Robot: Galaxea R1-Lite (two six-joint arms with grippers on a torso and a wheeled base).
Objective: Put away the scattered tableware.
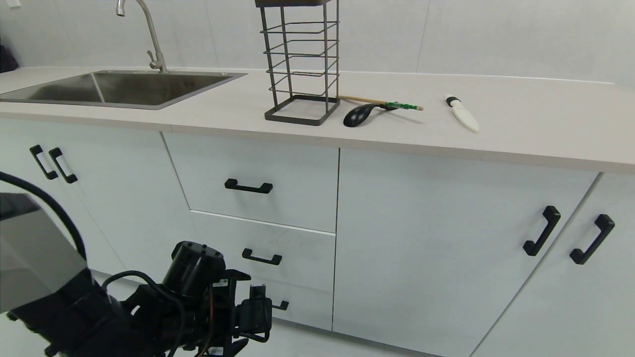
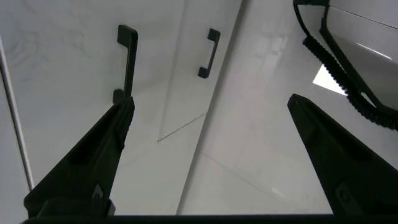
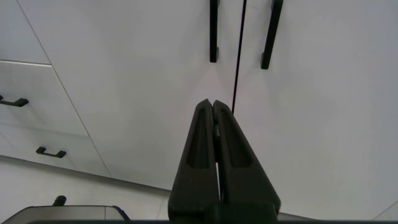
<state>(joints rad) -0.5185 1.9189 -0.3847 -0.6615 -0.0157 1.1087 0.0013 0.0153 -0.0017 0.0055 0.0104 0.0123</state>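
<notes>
Countertop [image 1: 521,129] with wire rack [image 1: 295,118] beside black spoon [image 1: 358,115], chopsticks [image 1: 382,102], white utensil [image 1: 464,115]; left claw [image 2: 211,102] apart, right claw [image 3: 214,107] together.

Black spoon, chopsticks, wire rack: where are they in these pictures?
black spoon [image 1: 358,115], head view, on its bowl.
chopsticks [image 1: 362,99], head view, on the wooden shaft.
wire rack [image 1: 294,121], head view, on its base's front bar.

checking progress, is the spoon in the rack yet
No, the spoon lies on the counter beside the rack.
</notes>
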